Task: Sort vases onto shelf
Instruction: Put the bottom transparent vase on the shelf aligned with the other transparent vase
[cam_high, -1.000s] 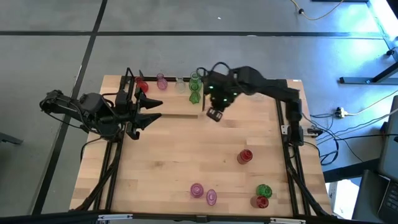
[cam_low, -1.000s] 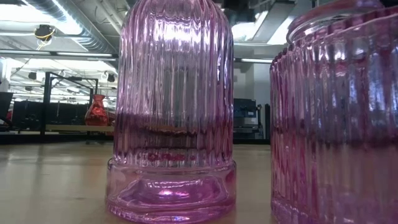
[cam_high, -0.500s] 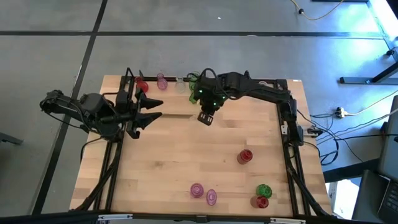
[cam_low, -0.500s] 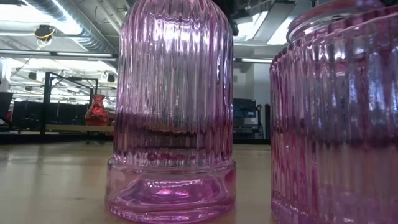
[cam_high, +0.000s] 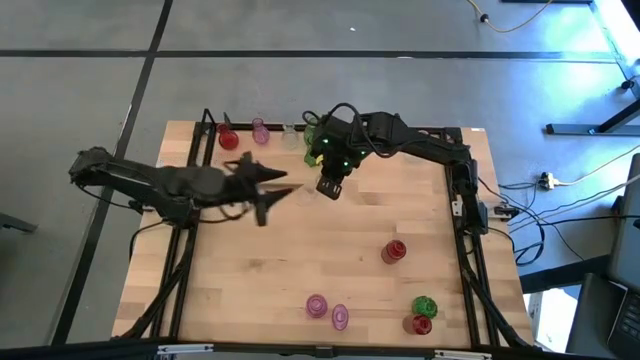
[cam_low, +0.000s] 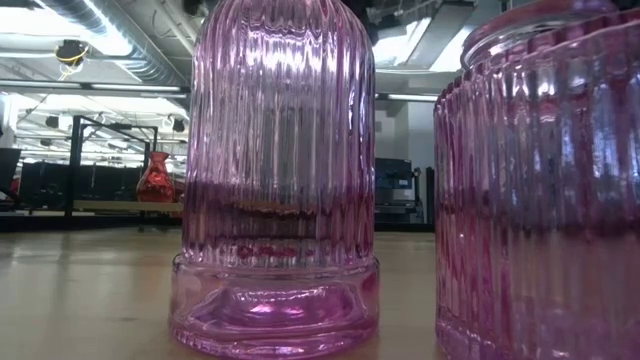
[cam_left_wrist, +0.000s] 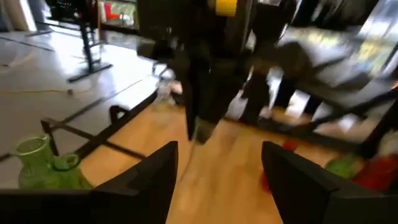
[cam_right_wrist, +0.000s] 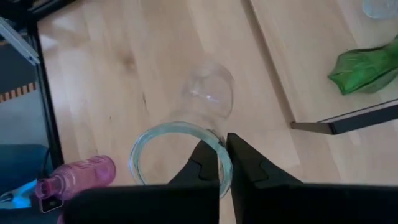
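Gripping a ribbed clear vase by its rim, right gripper pinched.

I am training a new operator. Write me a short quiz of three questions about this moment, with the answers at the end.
1. True or false: the left gripper has its fingers apart with nothing between them.
2. What do the fingers of the right gripper pinch? A) a red vase B) the rim of the clear vase C) a black rod
3. Fill in: in the low view, the nearest vase is ___ in colour.

Key: 1 true; 2 B; 3 pink.
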